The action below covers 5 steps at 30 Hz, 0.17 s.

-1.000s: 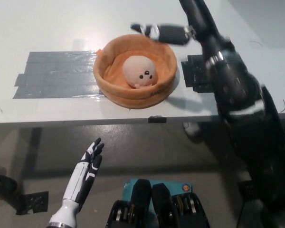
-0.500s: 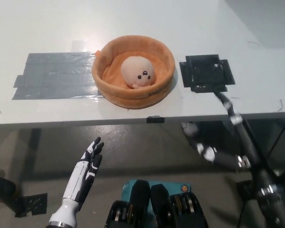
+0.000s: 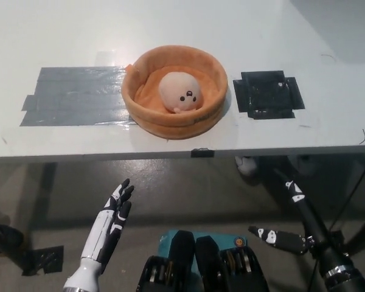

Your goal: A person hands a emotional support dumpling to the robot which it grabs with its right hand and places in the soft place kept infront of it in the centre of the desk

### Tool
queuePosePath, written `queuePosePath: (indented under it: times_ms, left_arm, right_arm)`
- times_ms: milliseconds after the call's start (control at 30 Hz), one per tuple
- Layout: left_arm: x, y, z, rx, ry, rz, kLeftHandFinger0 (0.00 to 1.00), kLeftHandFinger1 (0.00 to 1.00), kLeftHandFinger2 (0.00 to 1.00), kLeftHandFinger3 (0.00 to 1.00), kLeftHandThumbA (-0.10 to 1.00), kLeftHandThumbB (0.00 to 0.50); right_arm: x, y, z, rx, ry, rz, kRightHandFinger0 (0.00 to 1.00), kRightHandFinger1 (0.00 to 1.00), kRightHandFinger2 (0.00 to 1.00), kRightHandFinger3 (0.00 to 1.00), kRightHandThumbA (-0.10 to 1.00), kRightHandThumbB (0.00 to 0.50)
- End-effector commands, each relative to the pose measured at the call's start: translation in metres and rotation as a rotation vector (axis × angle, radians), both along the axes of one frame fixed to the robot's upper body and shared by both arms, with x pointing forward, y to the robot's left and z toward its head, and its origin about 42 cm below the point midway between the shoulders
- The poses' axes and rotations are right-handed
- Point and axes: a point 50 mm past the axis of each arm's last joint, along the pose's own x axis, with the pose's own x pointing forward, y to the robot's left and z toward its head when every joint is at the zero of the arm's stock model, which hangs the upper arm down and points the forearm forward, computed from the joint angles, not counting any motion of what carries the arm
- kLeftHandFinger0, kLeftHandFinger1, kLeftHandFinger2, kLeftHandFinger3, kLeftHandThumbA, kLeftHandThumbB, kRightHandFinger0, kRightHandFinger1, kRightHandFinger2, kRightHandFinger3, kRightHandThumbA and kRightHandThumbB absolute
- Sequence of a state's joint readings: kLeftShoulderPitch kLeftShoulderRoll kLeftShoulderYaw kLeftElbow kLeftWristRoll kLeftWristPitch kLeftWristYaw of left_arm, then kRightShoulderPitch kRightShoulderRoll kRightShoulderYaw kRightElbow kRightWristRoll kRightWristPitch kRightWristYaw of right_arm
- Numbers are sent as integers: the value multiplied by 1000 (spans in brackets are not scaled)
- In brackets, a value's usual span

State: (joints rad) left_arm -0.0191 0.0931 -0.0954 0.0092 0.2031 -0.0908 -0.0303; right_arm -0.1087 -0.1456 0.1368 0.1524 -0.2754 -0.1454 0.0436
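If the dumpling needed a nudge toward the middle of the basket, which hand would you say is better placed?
Neither is close: both hang below the desk edge. The left hand seems marginally better, nearer to where the dumpling lies in the orange basket; the left hand rests open, lower left.

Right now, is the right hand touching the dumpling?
Apart. The head view shows the right hand low below the desk edge, while the dumpling sits inside the orange bed on the desk.
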Motion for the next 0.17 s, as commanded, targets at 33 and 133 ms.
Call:
queuePosePath:
  times_ms: [33,133]
  left_arm:
    - [-4,2,3,-17,-40,-7,1000,1000,1000,1000,990,116]
    - [-5,2,3,-10,-44,-11,1000,1000,1000,1000,991,112]
  right_arm:
    - [0,12,1,35,-73,53,1000,1000,1000,1000,905,344]
    - [-3,15,-1,35,-59,63,1000,1000,1000,1000,898,338]
